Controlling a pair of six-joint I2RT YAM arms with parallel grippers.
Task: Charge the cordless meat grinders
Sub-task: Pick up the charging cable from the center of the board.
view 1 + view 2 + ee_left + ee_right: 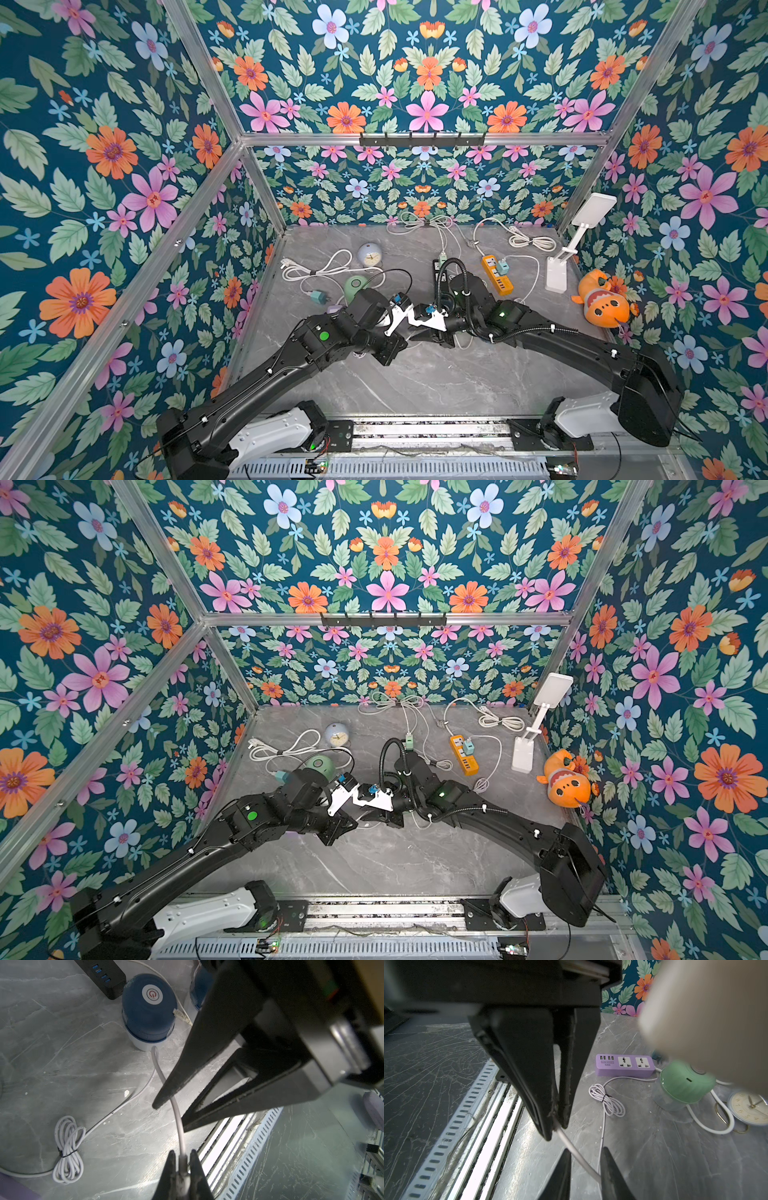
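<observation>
Closest to the left wrist lens, the left gripper has its two tips pressed together on a white charging cable, clamping it. Just ahead of the left gripper, the right gripper straddles the same cable with its fingers apart, the gap wider than the cord. Farther ahead of the left gripper, a navy blue meat grinder stands upright on the grey marble table, with the cable's bend touching its pale base. A second navy grinder stands just beside it, mostly hidden by the right gripper, and a black USB power strip lies just past them. The cable's tied coil rests on the table near the left gripper. In the right wrist view the right gripper's own tips are nearest, standing apart with the cable running between them and leaning on one. The left gripper, just ahead, is closed on the cable. Beyond the left gripper lie the coil, a purple power strip, the mint green grinder upright on its clear bowl, and a pale alarm clock. In both top views the left arm and right arm meet over mid-table, hiding the fingertips and the navy pair. The mint green grinder sits just behind the left gripper's wrist, toward the back wall, and an orange power strip lies well to that gripper's right.
</observation>
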